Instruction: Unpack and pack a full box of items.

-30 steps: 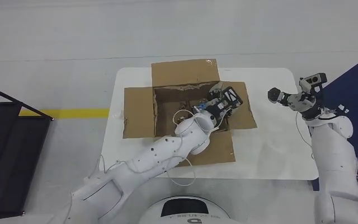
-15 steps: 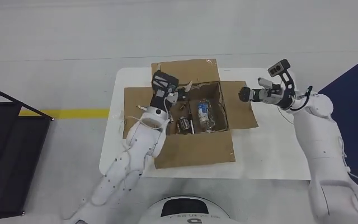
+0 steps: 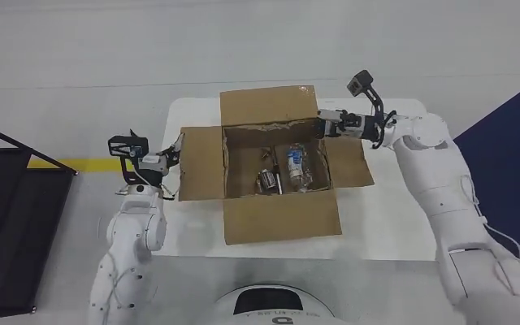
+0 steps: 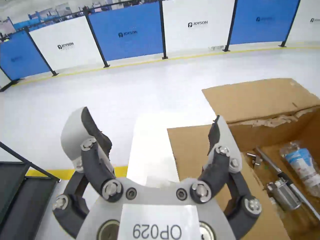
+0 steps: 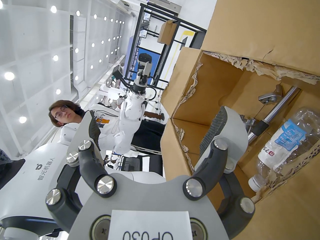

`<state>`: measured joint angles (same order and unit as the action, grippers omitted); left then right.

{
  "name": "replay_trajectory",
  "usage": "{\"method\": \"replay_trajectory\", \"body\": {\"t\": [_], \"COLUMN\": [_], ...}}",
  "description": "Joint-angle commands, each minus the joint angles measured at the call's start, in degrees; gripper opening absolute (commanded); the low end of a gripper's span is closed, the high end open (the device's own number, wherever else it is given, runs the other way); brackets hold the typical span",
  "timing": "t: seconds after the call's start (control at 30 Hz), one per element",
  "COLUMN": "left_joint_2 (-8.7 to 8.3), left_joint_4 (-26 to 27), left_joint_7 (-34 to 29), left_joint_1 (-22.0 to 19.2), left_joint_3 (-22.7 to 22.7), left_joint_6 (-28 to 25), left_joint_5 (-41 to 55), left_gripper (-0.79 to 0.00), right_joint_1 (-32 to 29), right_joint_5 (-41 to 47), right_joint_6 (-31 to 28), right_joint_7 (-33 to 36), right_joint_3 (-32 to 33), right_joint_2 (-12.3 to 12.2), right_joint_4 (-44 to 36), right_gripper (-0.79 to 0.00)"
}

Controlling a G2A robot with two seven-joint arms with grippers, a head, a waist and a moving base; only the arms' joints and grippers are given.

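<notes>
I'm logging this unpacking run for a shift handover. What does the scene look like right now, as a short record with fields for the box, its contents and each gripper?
box: cardboard box, open, flaps folded outward, on the white table
contents: clear plastic bottle lying on its side; metal parts beside it, a rod and a cylinder
left gripper: open, empty, at the outer edge of the flap on its side
right gripper: open, empty, at the box's rim on the bottle's side
</notes>
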<state>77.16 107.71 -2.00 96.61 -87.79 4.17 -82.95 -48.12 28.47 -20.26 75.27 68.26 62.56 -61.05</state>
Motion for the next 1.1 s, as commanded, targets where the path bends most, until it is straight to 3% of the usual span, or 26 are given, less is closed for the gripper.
{"method": "replay_trajectory", "body": {"t": [0.0,0.17,0.23,0.33,0.47,0.67,1.07], "left_joint_2": [-0.03,-0.12,-0.12,-0.12,-0.12,-0.12,-0.12], "left_joint_4": [-2.4,-4.4,-4.4,-4.4,-4.4,-4.4,-4.4], "left_joint_7": [0.7,1.0,1.0,1.0,1.0,1.0,1.0], "left_joint_1": [-0.3,-0.9,-0.9,-0.9,-0.9,-0.9,-0.9], "left_joint_3": [-0.1,-0.4,-0.4,-0.4,-0.4,-0.4,-0.4], "left_joint_6": [-0.8,-2.4,-2.4,-2.4,-2.4,-2.4,-2.4], "left_joint_5": [0.5,1.4,1.4,1.4,1.4,1.4,1.4], "left_gripper": [0.000,0.000,0.000,0.000,0.000,0.000,0.000], "right_joint_1": [0.0,0.0,-0.8,-2.5,-3.2,-3.4,-2.7], "right_joint_5": [0.0,-0.7,-8.3,-21.5,-34.9,-45.7,-52.3], "right_joint_6": [0.0,-0.1,1.4,8.5,22.3,35.8,45.5], "right_joint_7": [0.0,-0.3,-4.5,-14.0,-20.9,-26.1,-24.8], "right_joint_3": [0.0,-0.2,-2.5,-6.0,-11.0,-16.7,-22.9], "right_joint_2": [0.0,0.0,0.1,0.2,0.6,1.7,3.5], "right_joint_4": [0.0,-0.5,-4.3,-10.0,-14.0,-16.7,-15.6], "right_gripper": [0.000,0.000,0.000,0.000,0.000,0.000,0.000]}}
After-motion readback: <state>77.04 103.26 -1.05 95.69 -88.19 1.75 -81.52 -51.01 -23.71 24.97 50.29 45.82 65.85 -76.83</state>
